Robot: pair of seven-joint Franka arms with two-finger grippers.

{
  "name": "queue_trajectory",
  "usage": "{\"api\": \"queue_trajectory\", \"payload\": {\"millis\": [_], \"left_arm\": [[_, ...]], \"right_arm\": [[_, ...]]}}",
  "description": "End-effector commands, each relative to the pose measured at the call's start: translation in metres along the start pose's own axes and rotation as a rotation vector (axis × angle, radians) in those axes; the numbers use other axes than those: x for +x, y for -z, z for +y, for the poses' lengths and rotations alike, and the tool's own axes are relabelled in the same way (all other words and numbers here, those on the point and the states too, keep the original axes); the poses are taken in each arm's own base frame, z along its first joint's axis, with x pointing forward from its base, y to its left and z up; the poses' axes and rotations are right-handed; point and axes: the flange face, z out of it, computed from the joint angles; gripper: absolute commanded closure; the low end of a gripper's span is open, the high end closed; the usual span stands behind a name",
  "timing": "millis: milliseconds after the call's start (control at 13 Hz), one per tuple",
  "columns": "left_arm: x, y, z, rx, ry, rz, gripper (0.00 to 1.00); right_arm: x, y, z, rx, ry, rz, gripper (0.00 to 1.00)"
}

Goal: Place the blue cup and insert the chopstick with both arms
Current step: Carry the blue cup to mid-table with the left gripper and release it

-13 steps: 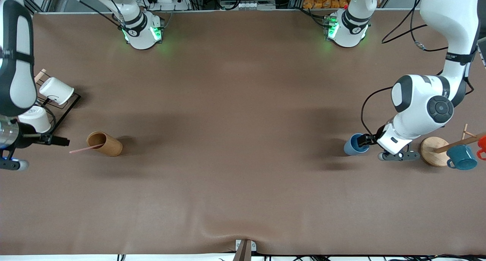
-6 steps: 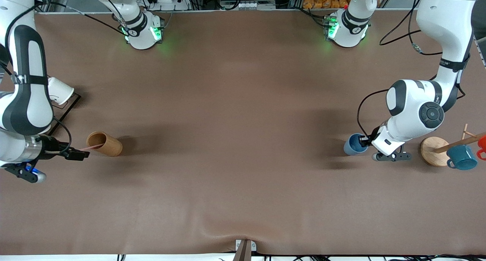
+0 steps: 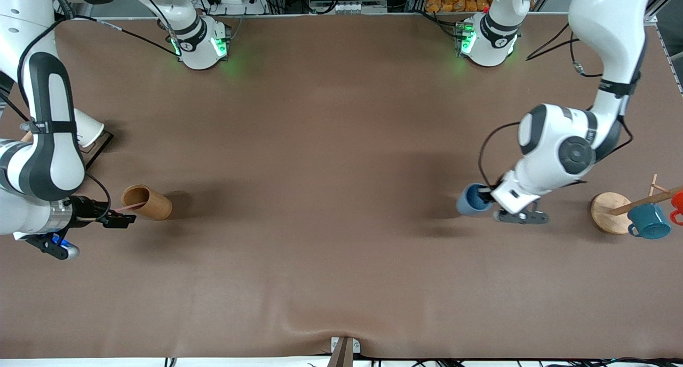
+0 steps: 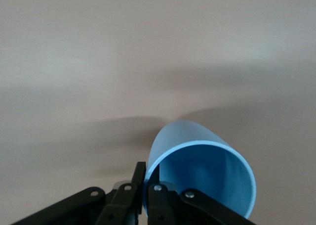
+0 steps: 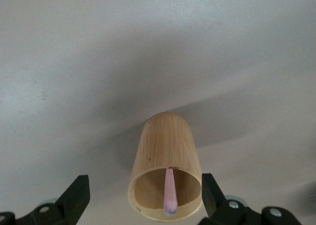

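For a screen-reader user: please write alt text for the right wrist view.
A pale-pink chopstick sticks out of the mouth of a brown cylinder holder standing upright on the table. The right gripper is open, one finger beside each side of the holder's mouth.

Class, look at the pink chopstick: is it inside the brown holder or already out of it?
Partly in. In the right wrist view the chopstick runs into the mouth of the brown holder, its outer end between the open right gripper's fingers.
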Motion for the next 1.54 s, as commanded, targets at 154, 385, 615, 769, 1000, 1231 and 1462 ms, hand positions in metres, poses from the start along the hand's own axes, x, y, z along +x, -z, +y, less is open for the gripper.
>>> {"api": "queue_trajectory", "payload": {"millis": [154,385,615,769,1000,1231,1462], "left_arm": [[-0.065,-0.003,0.181,0.006,0.022,-0.035,1.0],[-0.126,-0.017,0.281,0.044,0.064,-0.02,1.0],[-0.18,-0.035,0.342,0.028,0.083,-0.017,1.0],[-0.199,-0.056,0.362,0.026,0.095,-0.002,1.0],[-0.217,-0.098,0.381,0.048,0.125,0.083,1.0],[-0.215,-0.103,0.383,0.052,0.148,0.111,0.49],[-0.205,-0.079,0.387,0.057,0.206,0.126,0.0]], "right_arm": [[0.007,0.005,0.002,0.032,-0.018,0.015,0.32],[0.007,0.006,0.003,0.033,-0.023,0.016,0.67],[0.008,0.006,0.009,0.036,-0.033,0.015,0.73],[0.008,0.005,0.01,0.037,-0.029,0.012,0.8],[0.008,0.005,0.011,0.037,-0.029,0.007,1.0],[0.006,0.006,0.008,0.037,-0.026,0.007,1.0],[-0.001,0.024,0.005,0.038,-0.01,0.017,1.0]]}}
